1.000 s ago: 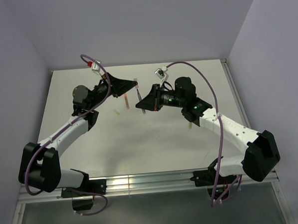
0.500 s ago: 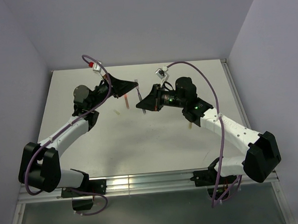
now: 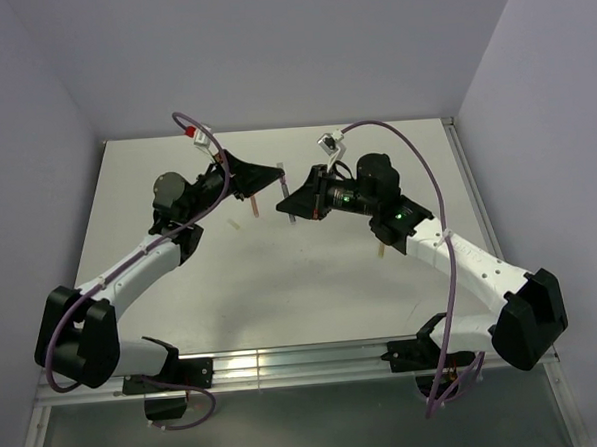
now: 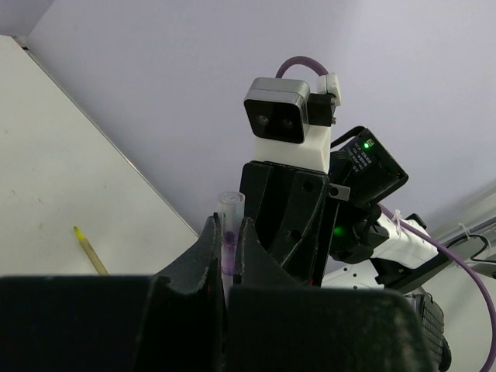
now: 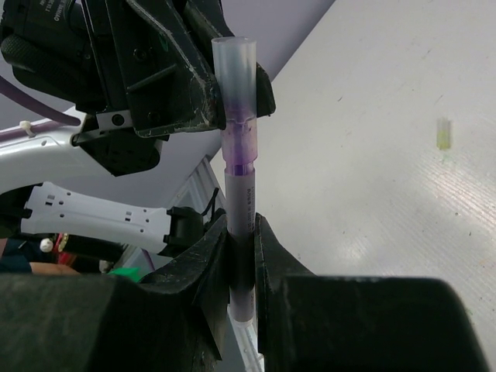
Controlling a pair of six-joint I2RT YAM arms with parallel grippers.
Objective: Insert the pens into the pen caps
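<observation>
Above the table (image 3: 312, 283), both arms are raised and meet tip to tip in mid-air, the left arm (image 3: 131, 267) facing the right arm (image 3: 450, 256). The left fingers (image 4: 203, 252) are pinched on the pale lilac cap (image 4: 230, 213), which stands upright between them and projects past their tips. The right fingers (image 5: 209, 260) are clamped on the lower barrel of the purple pen (image 5: 240, 201). Its shaft rises beyond their tips and its dark front end sits inside the cap's mouth; how deeply it is seated cannot be told. Below the left fingers, on the table, lie a yellow-green cap (image 4: 91, 252) and an orange-red pen (image 3: 252, 201), both clear of either grip.
</observation>
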